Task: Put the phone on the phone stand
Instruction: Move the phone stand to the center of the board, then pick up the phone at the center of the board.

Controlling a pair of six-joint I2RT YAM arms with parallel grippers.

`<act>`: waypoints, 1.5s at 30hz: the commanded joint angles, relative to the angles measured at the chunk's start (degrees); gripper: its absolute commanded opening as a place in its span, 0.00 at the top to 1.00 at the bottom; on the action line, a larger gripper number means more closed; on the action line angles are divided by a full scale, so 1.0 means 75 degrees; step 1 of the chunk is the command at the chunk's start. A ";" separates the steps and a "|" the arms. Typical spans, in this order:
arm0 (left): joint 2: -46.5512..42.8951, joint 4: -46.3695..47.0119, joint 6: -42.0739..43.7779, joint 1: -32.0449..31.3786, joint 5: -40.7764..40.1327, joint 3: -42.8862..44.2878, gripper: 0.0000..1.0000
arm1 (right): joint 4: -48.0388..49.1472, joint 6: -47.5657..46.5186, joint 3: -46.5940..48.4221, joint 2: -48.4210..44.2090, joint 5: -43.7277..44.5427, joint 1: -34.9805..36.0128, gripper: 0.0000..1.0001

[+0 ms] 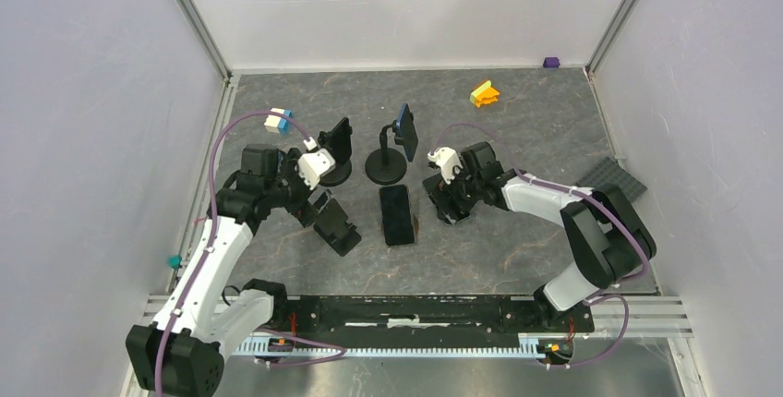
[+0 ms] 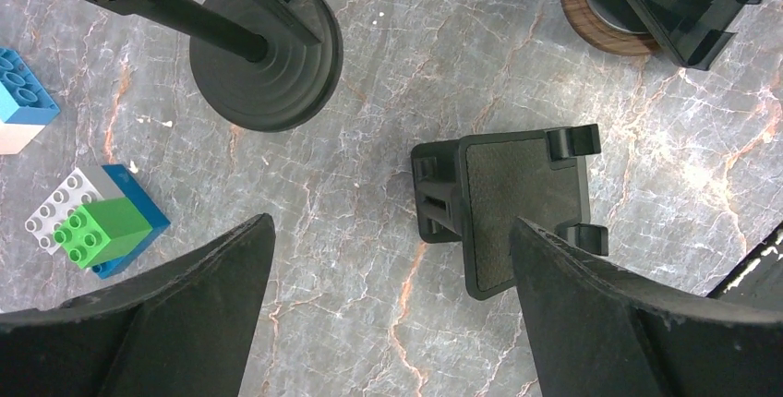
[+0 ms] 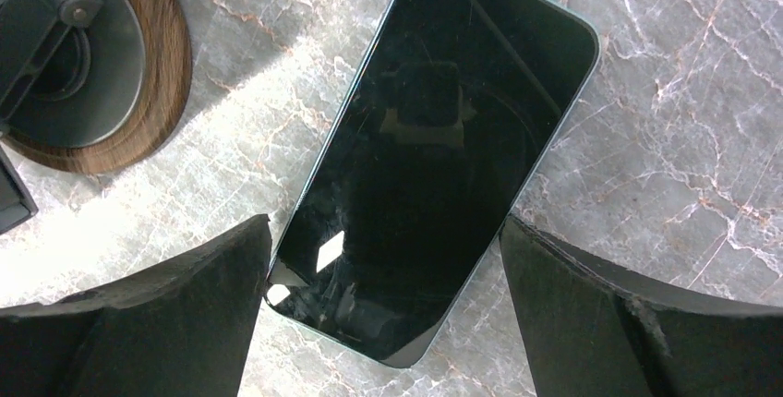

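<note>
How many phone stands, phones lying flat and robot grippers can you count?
Phone stands: 4 (black round-base stand, pole stand, wood-base stand, small cradle stand)
Phones lying flat: 1 (phone)
Grippers: 2 (left gripper, right gripper)
Total: 7

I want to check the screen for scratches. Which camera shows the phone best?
The right wrist view: the phone lies screen up and fills much of the frame. The top external view shows the phone small and dark, lying flat. The left wrist view does not show it.
</note>
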 commanded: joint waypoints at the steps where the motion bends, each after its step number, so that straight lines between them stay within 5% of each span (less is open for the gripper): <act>1: -0.0125 0.0084 -0.0429 -0.0023 -0.0074 0.0247 0.00 | 0.0186 0.0212 0.0297 0.0225 0.0270 0.0137 0.02; 11: -0.0223 0.0108 -0.0571 -0.0023 0.0040 0.0349 0.00 | -0.0168 -0.0224 0.0063 0.0331 0.1390 0.0227 0.07; 18: -0.0325 0.0100 -0.0474 -0.0023 0.0055 0.0254 0.00 | -0.0973 -0.1158 0.0196 0.0094 0.0997 -0.0069 0.12; 30: -0.0341 0.0096 -0.0445 -0.0023 0.0175 0.0240 0.00 | -0.0843 -0.0923 0.0356 0.0625 0.0737 -0.0089 0.02; 40: -0.0424 0.0096 -0.0421 -0.0023 0.0186 0.0216 0.00 | -0.0751 -0.0826 0.0265 0.0899 0.0672 -0.0092 0.18; 45: -0.0500 0.0044 -0.0485 -0.0023 0.0294 0.0257 0.00 | -0.0828 -0.1034 0.0097 0.0717 0.0910 -0.0106 0.34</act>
